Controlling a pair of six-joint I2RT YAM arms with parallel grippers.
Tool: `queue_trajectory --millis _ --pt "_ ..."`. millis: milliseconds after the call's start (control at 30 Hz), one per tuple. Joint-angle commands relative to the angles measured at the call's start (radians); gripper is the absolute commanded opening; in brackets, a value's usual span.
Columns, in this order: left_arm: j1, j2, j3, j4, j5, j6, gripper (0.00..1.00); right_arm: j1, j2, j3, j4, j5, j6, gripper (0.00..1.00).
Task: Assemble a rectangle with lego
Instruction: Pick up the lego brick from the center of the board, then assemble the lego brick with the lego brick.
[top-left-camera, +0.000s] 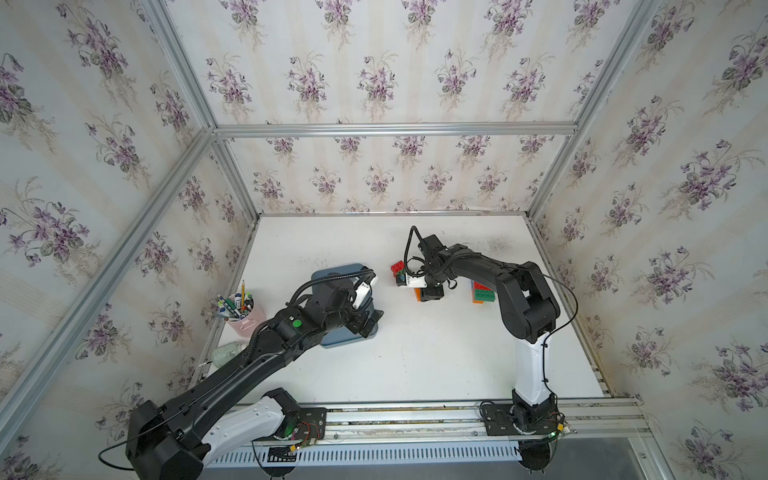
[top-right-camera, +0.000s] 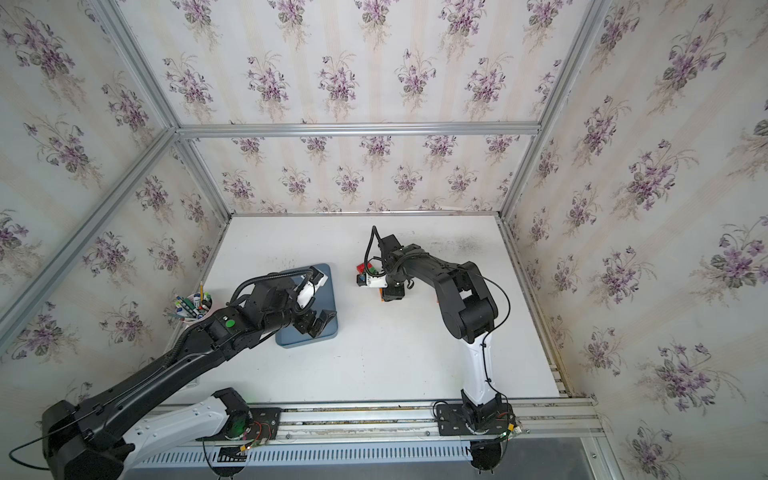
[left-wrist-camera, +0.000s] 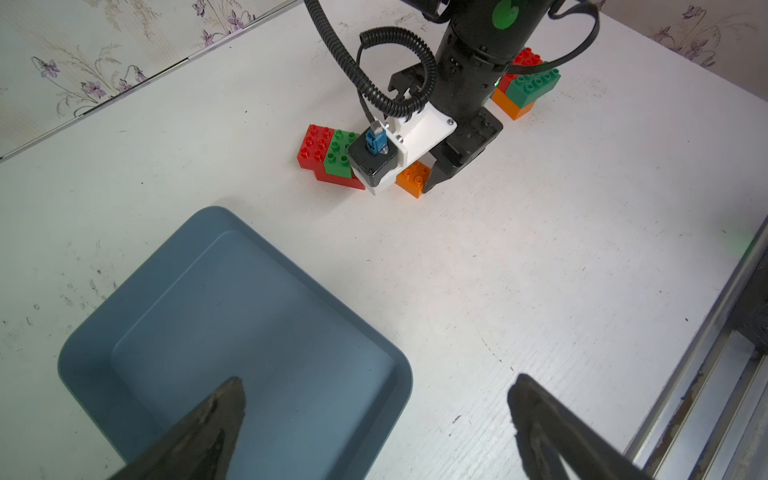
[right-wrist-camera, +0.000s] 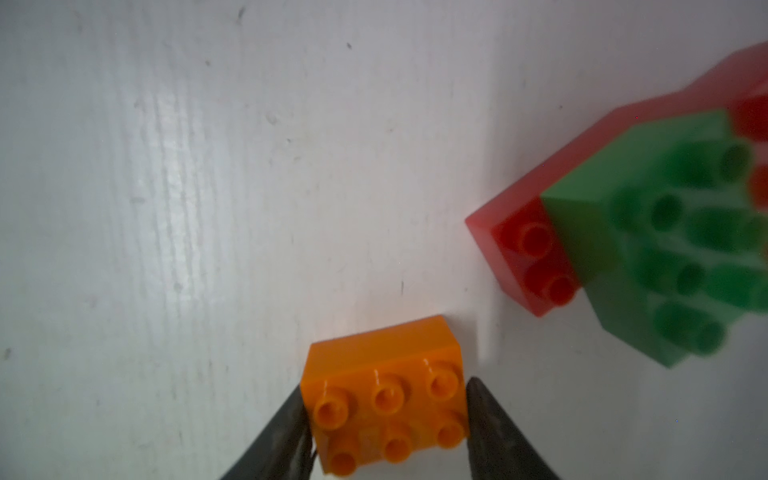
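An oblong orange lego brick (right-wrist-camera: 386, 399) sits on the white table, studs up. My right gripper (right-wrist-camera: 386, 386) is closing on it, a finger at each end. Beside it lies a red and green lego cluster (right-wrist-camera: 648, 232), a green brick stacked on red ones. In the left wrist view the same orange brick (left-wrist-camera: 411, 176) shows under the right gripper (left-wrist-camera: 419, 183), next to the red and green cluster (left-wrist-camera: 328, 153). A second stack of green, red and orange lego (left-wrist-camera: 525, 89) stands behind the right arm. My left gripper (left-wrist-camera: 379, 380) hangs open and holds nothing, over the corner of the blue-grey tray (left-wrist-camera: 187, 332).
In both top views the tray (top-left-camera: 332, 274) lies left of centre under the left arm. A pink cup of pens (top-left-camera: 245, 320) and a clear bottle (top-left-camera: 226, 353) stand at the table's left edge. Metal frame rails run along the table's edges.
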Motion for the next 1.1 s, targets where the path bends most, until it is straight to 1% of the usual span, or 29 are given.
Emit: queue_trajectory --millis 0,133,300,467,567,600,633,733,867,967,1067 --pt "0.001 -0.005 -0.002 0.027 -0.008 0.001 1.00 0.002 -0.019 -0.013 0.002 0.005 0.027 0.49" --pt "0.000 -0.009 -0.002 0.027 -0.008 -0.002 1.00 0.006 -0.043 -0.035 0.011 0.013 0.065 0.47" --pt "0.001 -0.018 -0.004 0.026 -0.015 -0.007 1.00 0.007 -0.067 -0.031 0.020 0.017 0.206 0.48" --pt "0.001 -0.037 -0.003 0.023 -0.046 -0.006 1.00 0.011 -0.172 -0.057 0.098 -0.085 0.359 0.49" --pt "0.001 -0.045 -0.003 0.022 -0.064 -0.006 1.00 0.016 -0.207 -0.046 0.136 -0.108 0.472 0.48" --pt "0.000 -0.046 -0.004 0.023 -0.066 -0.007 1.00 0.016 -0.209 -0.036 0.135 -0.108 0.510 0.47" --pt "0.001 -0.048 -0.004 0.023 -0.068 -0.009 1.00 0.049 -0.208 -0.019 0.125 -0.107 0.552 0.45" --pt "0.000 -0.051 -0.004 0.023 -0.074 -0.015 1.00 0.066 -0.180 0.040 0.066 -0.086 0.687 0.39" --pt "0.001 -0.056 -0.007 0.024 -0.080 -0.020 1.00 0.071 -0.132 0.114 -0.010 -0.076 0.848 0.39" --pt "0.001 -0.058 -0.005 0.024 -0.081 -0.023 1.00 0.071 -0.102 0.149 -0.055 -0.059 0.935 0.39" --pt "0.001 -0.059 -0.006 0.024 -0.081 -0.023 1.00 0.071 -0.092 0.146 -0.066 -0.067 0.960 0.39"
